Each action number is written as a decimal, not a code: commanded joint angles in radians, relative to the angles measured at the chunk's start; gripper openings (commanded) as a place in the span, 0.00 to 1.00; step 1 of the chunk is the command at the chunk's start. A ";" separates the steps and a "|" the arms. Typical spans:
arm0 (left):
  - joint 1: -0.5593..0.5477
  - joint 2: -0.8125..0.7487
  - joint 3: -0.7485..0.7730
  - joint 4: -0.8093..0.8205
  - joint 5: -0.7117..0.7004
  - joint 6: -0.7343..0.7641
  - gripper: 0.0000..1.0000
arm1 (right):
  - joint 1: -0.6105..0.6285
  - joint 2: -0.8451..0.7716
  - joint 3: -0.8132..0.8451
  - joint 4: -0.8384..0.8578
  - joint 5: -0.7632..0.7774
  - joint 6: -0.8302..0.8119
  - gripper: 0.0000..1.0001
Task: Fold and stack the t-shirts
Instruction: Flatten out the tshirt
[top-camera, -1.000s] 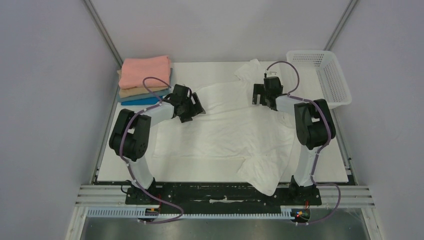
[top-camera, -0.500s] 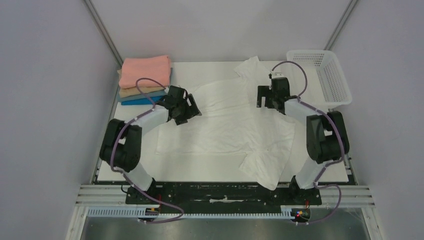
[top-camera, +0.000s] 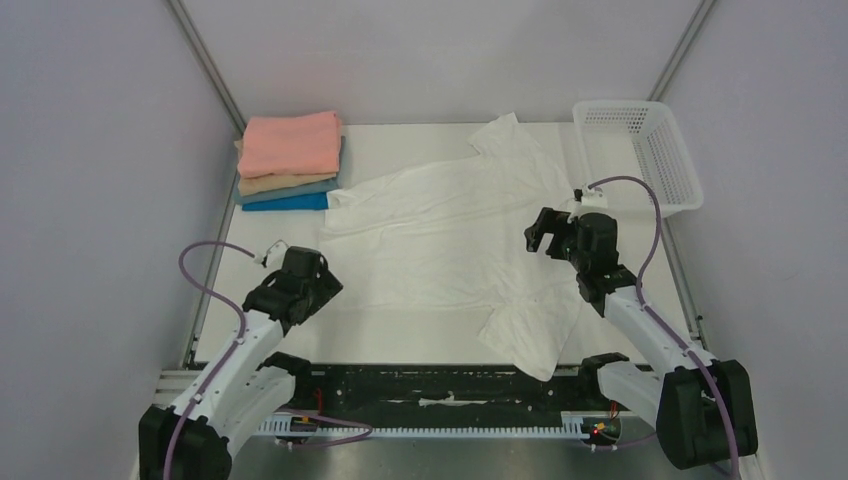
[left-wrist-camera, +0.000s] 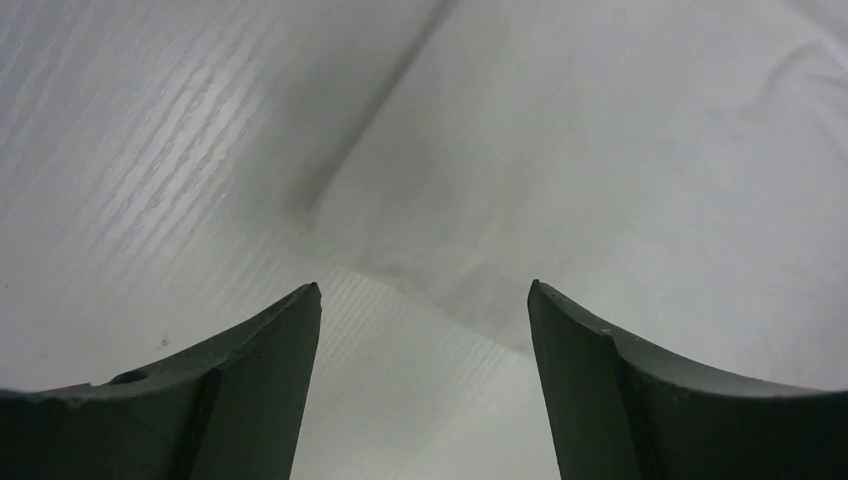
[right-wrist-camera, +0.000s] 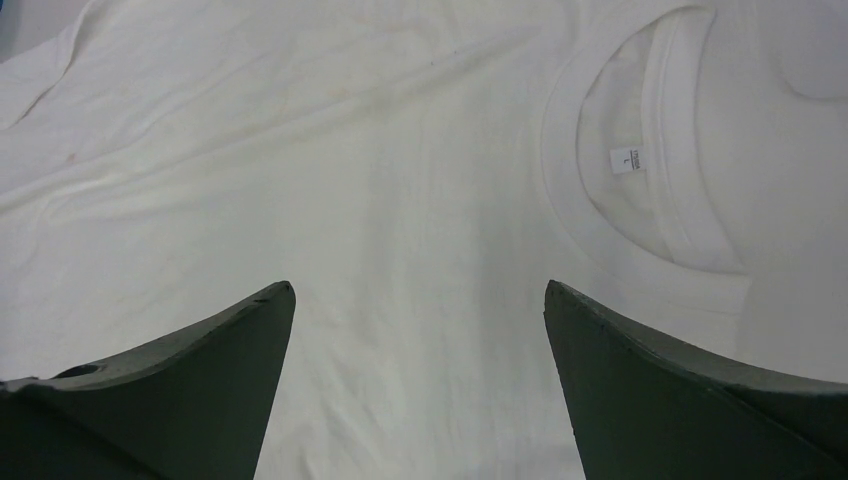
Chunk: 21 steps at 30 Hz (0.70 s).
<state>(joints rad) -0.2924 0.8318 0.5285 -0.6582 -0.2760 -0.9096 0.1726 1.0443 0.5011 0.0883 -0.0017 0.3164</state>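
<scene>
Two arms and one open shirt make up the scene from the top external camera: the white t-shirt (top-camera: 450, 240) lies spread across the middle of the table (top-camera: 400, 140), its long axis running from the left edge toward the right edge, hem to the left and neck to the right. One sleeve reaches toward the far edge and the other lies flat over the near edge. The left gripper (top-camera: 318, 290) hovers by the near-left corner of the hem, and the right gripper (top-camera: 540, 235) hangs over the neck end, so we judge each arm nearest its own end of the cloth. In the far-left corner sits a stack of folded shirts: salmon pink (top-camera: 290, 143) on top, then tan (top-camera: 285, 184), grey-blue (top-camera: 322, 187) and bright blue (top-camera: 285, 203). The white mesh basket (top-camera: 640, 105) stands at the far-right corner, and we see no shirt in it. From the left wrist, the left gripper (left-wrist-camera: 425, 300) stands wide and holds nothing. A corner of the white t-shirt (left-wrist-camera: 600, 150) lies just ahead and to the right, with the ribbed table (left-wrist-camera: 150, 150) showing beside and beneath. From the right wrist, the right gripper (right-wrist-camera: 420, 300) is spread fully apart and also empty above the white t-shirt (right-wrist-camera: 300, 150). The collar (right-wrist-camera: 565, 150) and its small label (right-wrist-camera: 625, 160) lie ahead and to the right.
</scene>
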 joint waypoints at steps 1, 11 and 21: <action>0.048 -0.013 -0.061 -0.048 -0.065 -0.103 0.79 | -0.001 -0.037 -0.012 0.024 -0.032 0.004 0.98; 0.084 0.195 -0.126 0.124 0.005 -0.103 0.45 | -0.003 -0.044 -0.020 0.022 -0.004 -0.004 0.98; 0.087 0.308 -0.110 0.204 0.012 -0.092 0.14 | -0.002 -0.045 -0.018 -0.004 0.022 -0.009 0.98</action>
<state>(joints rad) -0.2089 1.0988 0.4534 -0.4526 -0.2863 -0.9756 0.1726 1.0134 0.4835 0.0875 -0.0013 0.3161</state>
